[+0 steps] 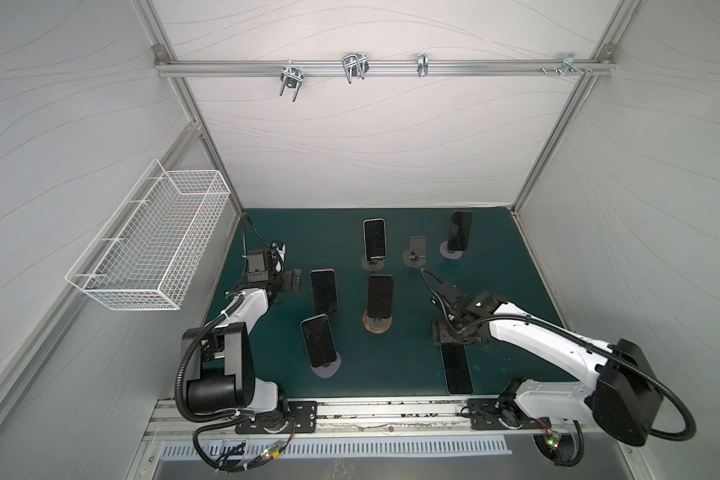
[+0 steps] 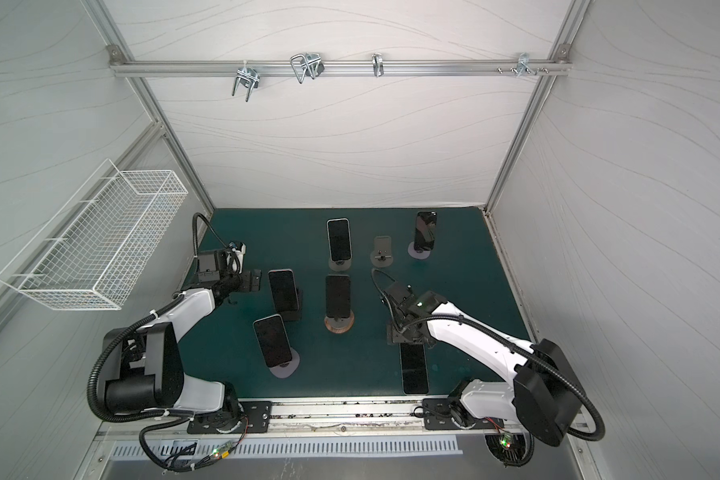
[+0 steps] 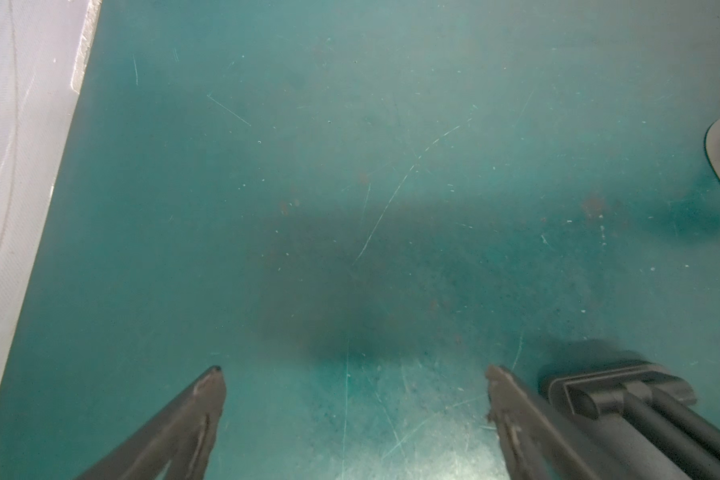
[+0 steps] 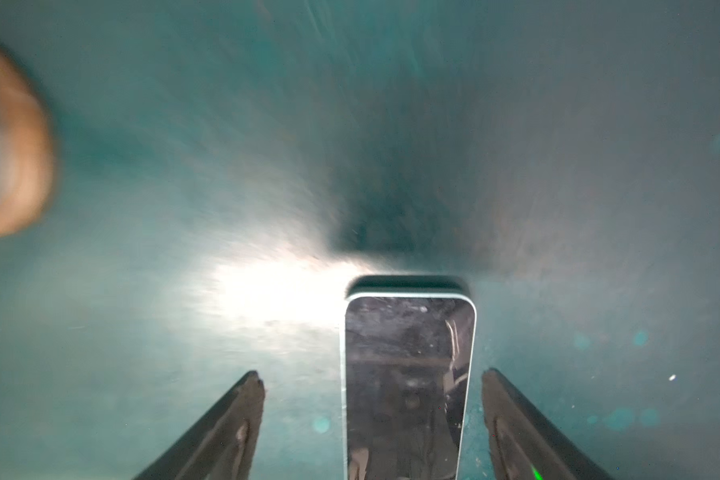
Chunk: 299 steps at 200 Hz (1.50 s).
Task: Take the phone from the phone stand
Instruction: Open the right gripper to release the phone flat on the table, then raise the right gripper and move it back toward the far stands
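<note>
A dark-screened phone (image 1: 458, 370) (image 2: 413, 368) lies flat on the green mat near the front right, off any stand. My right gripper (image 1: 458, 344) (image 2: 408, 338) hovers over its far end. In the right wrist view this gripper (image 4: 373, 374) is open, its fingers apart from both long edges of the phone (image 4: 408, 374). An empty grey phone stand (image 1: 416, 249) (image 2: 382, 249) stands at the back. My left gripper (image 1: 294, 280) (image 2: 258, 279) (image 3: 352, 370) is open over bare mat at the left.
Several other phones sit on stands: back middle (image 1: 375, 239), back right (image 1: 459, 230), a centre one on a wooden base (image 1: 380, 297), and two at the left (image 1: 324, 291) (image 1: 318, 340). A black stand foot (image 3: 620, 390) is beside my left fingers. A wire basket (image 1: 150, 245) hangs on the left wall.
</note>
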Available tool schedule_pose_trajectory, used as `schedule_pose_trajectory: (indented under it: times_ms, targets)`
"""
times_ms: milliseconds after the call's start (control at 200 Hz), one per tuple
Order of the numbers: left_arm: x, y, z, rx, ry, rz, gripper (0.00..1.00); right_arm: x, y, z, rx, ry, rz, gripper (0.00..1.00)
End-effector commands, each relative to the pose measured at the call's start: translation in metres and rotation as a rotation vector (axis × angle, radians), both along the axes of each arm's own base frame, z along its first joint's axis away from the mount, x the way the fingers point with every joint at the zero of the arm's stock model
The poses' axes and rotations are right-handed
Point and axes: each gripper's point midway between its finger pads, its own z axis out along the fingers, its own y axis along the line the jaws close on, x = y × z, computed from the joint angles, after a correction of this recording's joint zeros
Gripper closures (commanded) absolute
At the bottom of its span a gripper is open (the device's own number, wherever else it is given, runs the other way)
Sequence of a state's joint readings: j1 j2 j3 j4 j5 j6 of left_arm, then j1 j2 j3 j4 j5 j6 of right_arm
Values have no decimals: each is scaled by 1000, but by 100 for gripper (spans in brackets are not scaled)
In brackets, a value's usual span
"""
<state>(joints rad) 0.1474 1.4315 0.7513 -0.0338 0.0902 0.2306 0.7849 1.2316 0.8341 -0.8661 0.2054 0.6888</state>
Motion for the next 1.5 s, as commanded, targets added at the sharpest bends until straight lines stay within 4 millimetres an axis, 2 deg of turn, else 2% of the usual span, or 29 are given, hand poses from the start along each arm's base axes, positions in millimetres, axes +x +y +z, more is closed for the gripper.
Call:
schedule_pose_trajectory:
  times_ms: [0,160,460,505,555,745,900,1271,1491]
  targets:
    - [14,0,17,11,-56,-14,0,9,-6,19,8,-47,2,16]
    - [14,0,17,10,-53,-11,0,32,-4,41,59,-120,-9,16]
    - [12,-2,18,7,-63,-22,0,70,8,66,129,-202,15,11]
    - [13,-3,18,8,-62,-25,0,79,12,70,148,-230,15,9]
    - [13,-2,17,8,-58,-23,0,91,18,76,174,-267,19,1]
    - [13,-3,17,4,-54,-26,0,134,26,97,213,-350,-44,1]
    - [13,-3,17,5,-56,-26,0,158,32,106,218,-365,-16,1]
    - [11,-4,15,2,-43,-31,0,220,43,103,235,-357,10,1]
    - [12,-3,14,1,-31,-30,1,230,48,105,287,-350,33,1]
